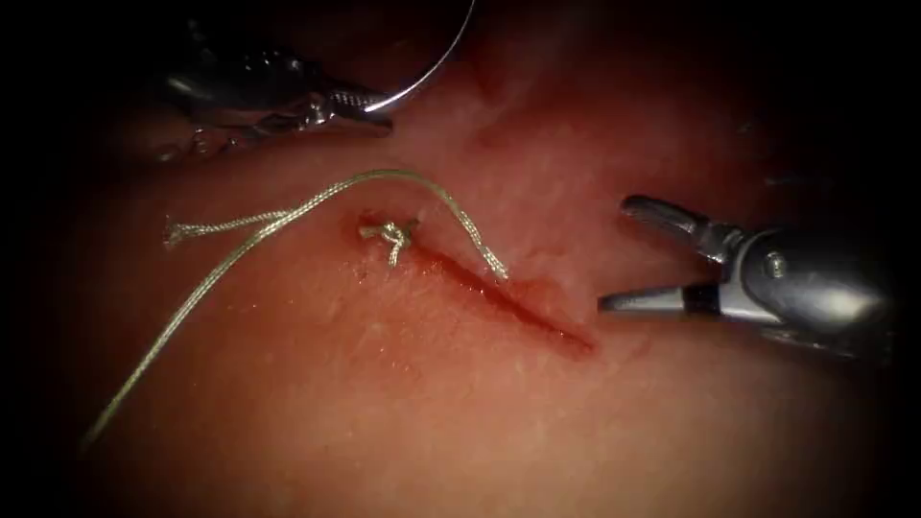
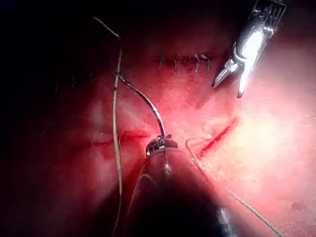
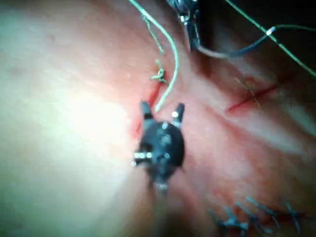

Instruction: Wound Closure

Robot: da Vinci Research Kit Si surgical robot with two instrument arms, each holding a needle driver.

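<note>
My left tool (image 1: pixel 369 110): jaws clamped on the needle (image 1: pixel 436 62) near one end of its curve, clear above the tissue (image 1: pixel 317 384), toward its far left edge. Thread (image 1: pixel 221 273): loose across the tissue, left of the cut (image 1: pixel 508 302). Knot (image 1: pixel 389 235): at the cut's upper end. My right tool (image 1: pixel 633 254): jaws spread, holding nothing, right of the cut.

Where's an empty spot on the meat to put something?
Bare tissue lies below the cut and right of the long thread. It's crowded near the knot, the left tool holding the needle, and the open, empty right tool.
</note>
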